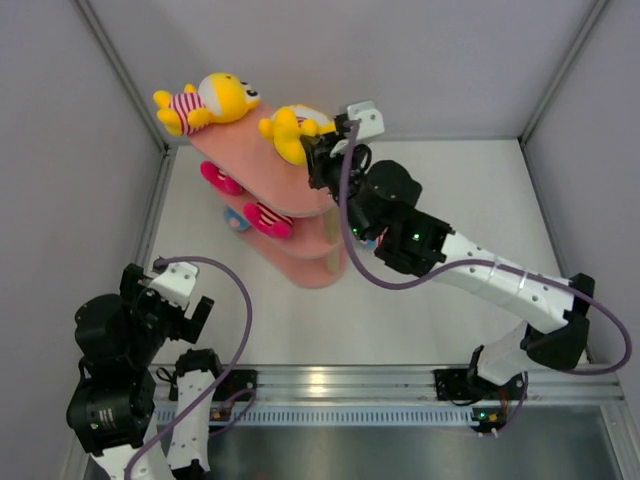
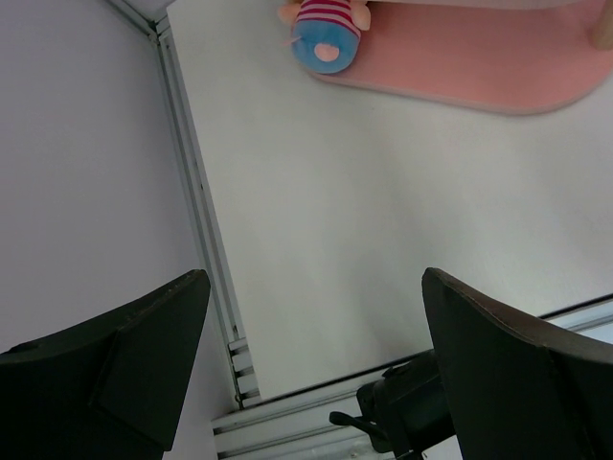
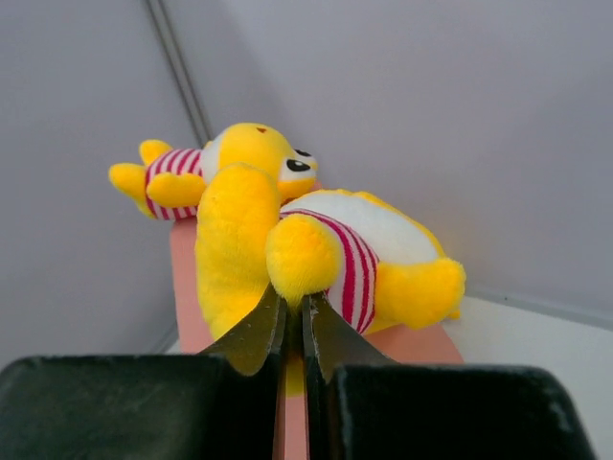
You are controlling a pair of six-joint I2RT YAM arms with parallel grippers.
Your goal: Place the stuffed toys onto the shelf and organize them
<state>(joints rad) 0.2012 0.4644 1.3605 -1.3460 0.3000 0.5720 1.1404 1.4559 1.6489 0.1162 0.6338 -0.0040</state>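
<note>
The pink shelf [image 1: 312,262] stands at the back left of the table. Two yellow stuffed toys lie on its top board, one at the left end [image 1: 215,100] and one at the right end [image 1: 288,130]. In the right wrist view my right gripper [image 3: 295,302] is shut on a limb of the nearer yellow toy [image 3: 364,249], with yellow plush between its fingers. Pink toys [image 1: 268,218] lie on the middle board. A blue toy [image 2: 324,29] lies on the bottom board [image 2: 460,67]. My left gripper [image 2: 316,287] hangs open and empty near the front left corner.
Grey walls enclose the table on the left, back and right. An aluminium rail [image 1: 330,380] runs along the near edge by the arm bases. The right arm [image 1: 480,275] stretches diagonally across the table toward the shelf, trailing a purple cable.
</note>
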